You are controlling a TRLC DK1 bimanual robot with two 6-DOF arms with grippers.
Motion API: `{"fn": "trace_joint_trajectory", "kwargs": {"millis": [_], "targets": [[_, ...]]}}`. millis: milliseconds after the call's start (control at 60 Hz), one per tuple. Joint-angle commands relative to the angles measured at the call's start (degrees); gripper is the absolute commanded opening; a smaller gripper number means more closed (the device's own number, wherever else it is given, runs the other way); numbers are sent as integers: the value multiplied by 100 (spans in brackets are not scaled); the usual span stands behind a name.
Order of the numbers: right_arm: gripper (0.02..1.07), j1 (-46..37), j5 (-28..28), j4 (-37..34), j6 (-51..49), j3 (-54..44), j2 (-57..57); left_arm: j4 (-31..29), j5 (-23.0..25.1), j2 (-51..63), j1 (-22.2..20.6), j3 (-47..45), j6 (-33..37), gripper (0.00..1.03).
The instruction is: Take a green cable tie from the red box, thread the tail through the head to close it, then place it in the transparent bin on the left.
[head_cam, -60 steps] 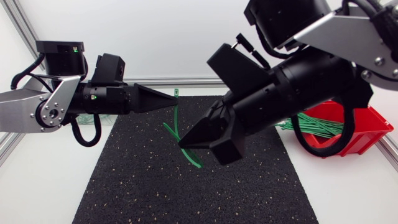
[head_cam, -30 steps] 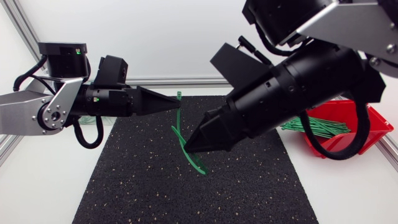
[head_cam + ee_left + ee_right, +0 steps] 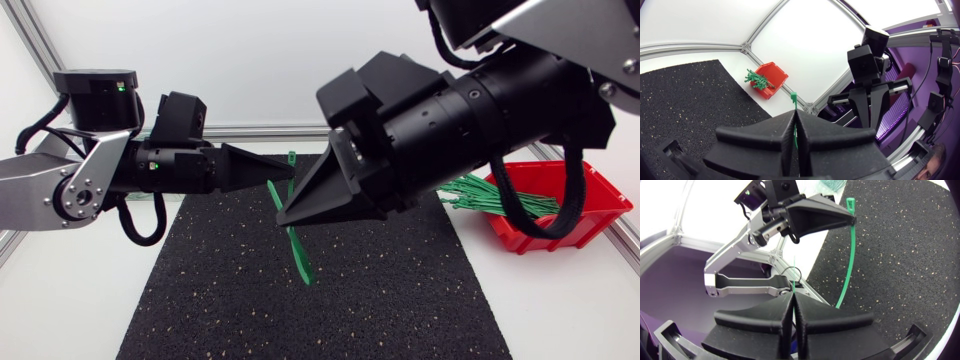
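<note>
A green cable tie hangs curved above the black mat, its square head uppermost. My left gripper is shut on the tie just below the head; in the left wrist view the head sticks out beyond the closed fingertips of the left gripper. My right gripper is shut on the tie lower down, close under the left one. In the right wrist view the tie arcs from the left gripper back to the right gripper. The red box holds several green ties.
The black mat covers the table's middle. The red box stands at the right edge beyond the mat. Behind the left arm lies the transparent bin with green ties in it. A metal frame rail runs along the back.
My right gripper has swung left and up to just under the left gripper's tip, turning about its axis. The tie's lower loop has shifted left with it. The left arm barely moved.
</note>
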Motion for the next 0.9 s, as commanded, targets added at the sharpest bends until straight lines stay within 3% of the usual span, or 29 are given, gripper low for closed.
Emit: {"fn": "trace_joint_trajectory", "kwargs": {"millis": [0,200,400,633,783,883], "targets": [[7,-163,-150,357,724,-132,-61,157,-28,-138,-50,-200,-225,3],[7,-234,-695,419,1524,-167,194,667,-63,-235,-50,-341,-752,3],[7,-383,-686,480,1761,-18,141,913,-169,-463,-156,-297,-1341,3],[7,-497,-818,665,2675,-185,-44,922,-362,-824,-305,-464,-1508,3],[7,-489,-800,1456,3660,-528,-422,939,-546,-1052,-341,-596,-1579,3],[7,-489,-756,1605,4046,-651,-518,966,-643,-1096,-393,-648,-1596,3]]}}
